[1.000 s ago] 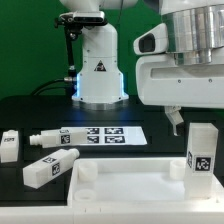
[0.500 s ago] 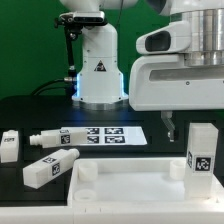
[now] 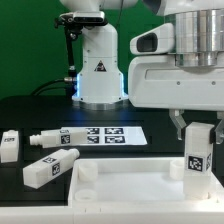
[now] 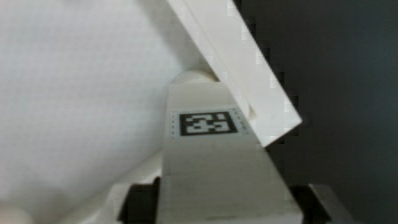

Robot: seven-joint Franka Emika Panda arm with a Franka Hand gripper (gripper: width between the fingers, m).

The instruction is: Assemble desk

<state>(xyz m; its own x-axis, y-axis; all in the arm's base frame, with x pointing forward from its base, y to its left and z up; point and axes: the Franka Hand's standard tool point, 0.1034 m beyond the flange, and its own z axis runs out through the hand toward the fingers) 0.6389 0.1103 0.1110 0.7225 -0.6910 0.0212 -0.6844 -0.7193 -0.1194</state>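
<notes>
At top (image 3: 130, 192)'s near corner, exterior view's right: one leg (image 3: 200, 150) upright between gripper (image 3: 193, 123) fingers, clamped or not unclear. Off top's exterior-view left: three legs (image 3: 8, 146) (image 3: 50, 138) (image 3: 50, 167) lying, one marker board (image 3: 100, 134).

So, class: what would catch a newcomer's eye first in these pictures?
The big white pincer straddles an upright leg at the exterior view's right. That leg stands in a corner of the white desk top; three loose legs lie at the exterior view's left.
</notes>
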